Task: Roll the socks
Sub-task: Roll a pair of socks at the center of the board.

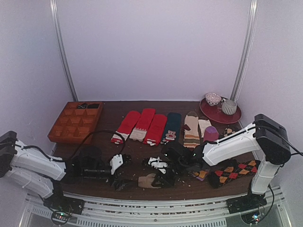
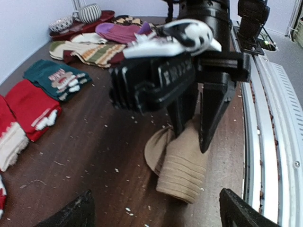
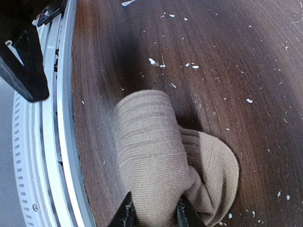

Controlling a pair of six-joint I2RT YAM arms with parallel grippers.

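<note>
The tan socks (image 1: 147,180) lie as a loosely rolled, ribbed bundle near the table's front edge, with one cuff flap spread on the wood beside it (image 2: 182,170) (image 3: 151,146). My right gripper (image 1: 163,178) (image 2: 191,139) (image 3: 154,217) comes down from above. It is shut on the far end of the bundle, its black fingers pinching the knit on both sides. My left gripper (image 1: 124,172) (image 2: 156,213) stands open just left of the bundle. Its fingertips (image 2: 78,213) are spread wide, short of the socks and touching nothing.
Behind lie red socks (image 1: 142,124), a teal sock (image 1: 171,125), striped beige socks (image 1: 191,128), a purple sock (image 1: 210,133) and argyle socks (image 1: 234,171). A wooden divided tray (image 1: 75,122) sits back left and a red plate (image 1: 220,115) with bowls back right. The metal rail (image 2: 265,118) runs right beside the bundle.
</note>
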